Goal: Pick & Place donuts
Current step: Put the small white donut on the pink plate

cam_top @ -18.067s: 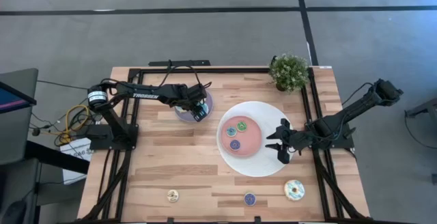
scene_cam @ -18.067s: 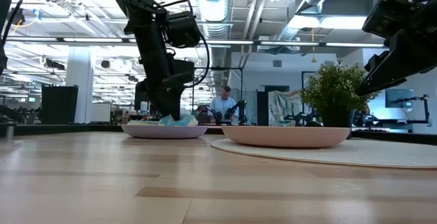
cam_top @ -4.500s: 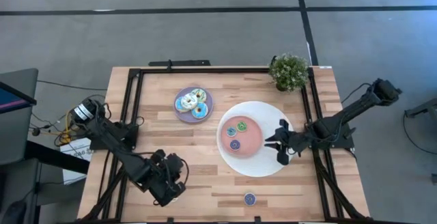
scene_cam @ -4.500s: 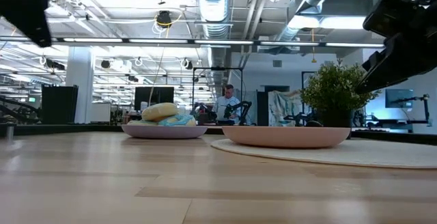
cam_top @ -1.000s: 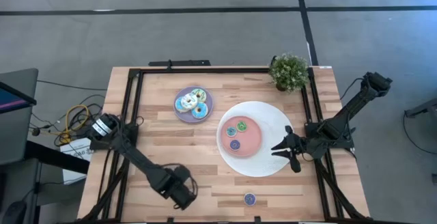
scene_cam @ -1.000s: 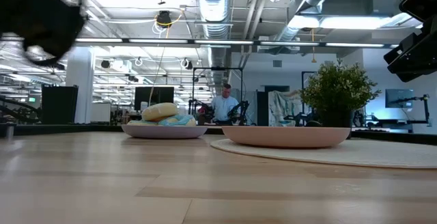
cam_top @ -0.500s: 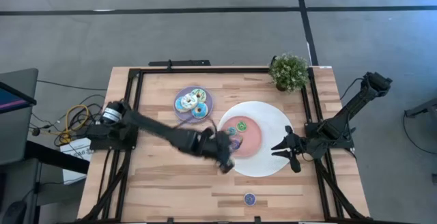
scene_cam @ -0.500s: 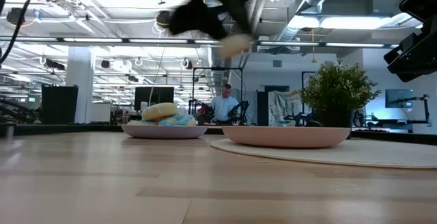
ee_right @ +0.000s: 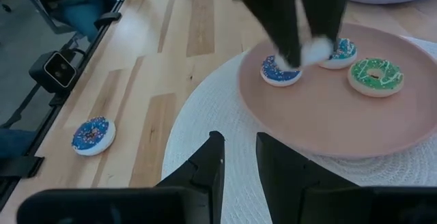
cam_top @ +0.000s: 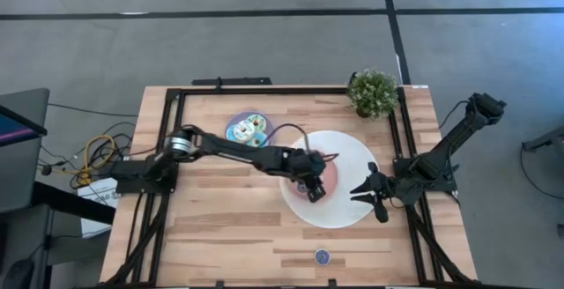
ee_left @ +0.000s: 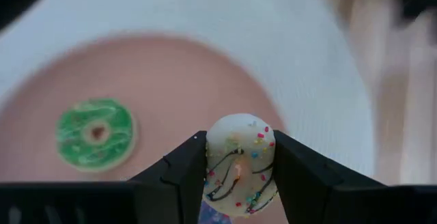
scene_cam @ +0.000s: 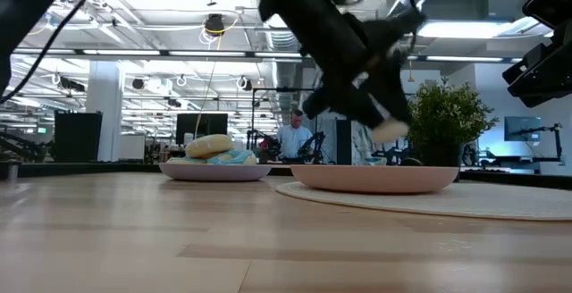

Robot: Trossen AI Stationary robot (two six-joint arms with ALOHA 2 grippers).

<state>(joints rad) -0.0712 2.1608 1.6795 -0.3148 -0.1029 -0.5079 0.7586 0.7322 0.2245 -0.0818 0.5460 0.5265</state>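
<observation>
you had the left gripper [ee_left: 239, 176] clamped on the cream donut [ee_left: 240, 162], hanging right above the pink plate [ee_left: 177, 87], beside the green donut [ee_left: 95, 132].

A cream sprinkled donut [ee_left: 239, 164] sits upright, clamped in the left hand [ee_left: 235, 173]. Just below lie a blue mini [ee_right: 280, 72], a teal one [ee_right: 339, 53] and a green one [ee_left: 95, 132]. Another blue mini [ee_right: 92, 136] lies well apart.

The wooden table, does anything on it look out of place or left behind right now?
One small blue-iced donut lies alone on the bare wooden table near its front edge, apart from the pink plate holding the other minis. The left gripper holds a cream sprinkled donut above that plate.
</observation>
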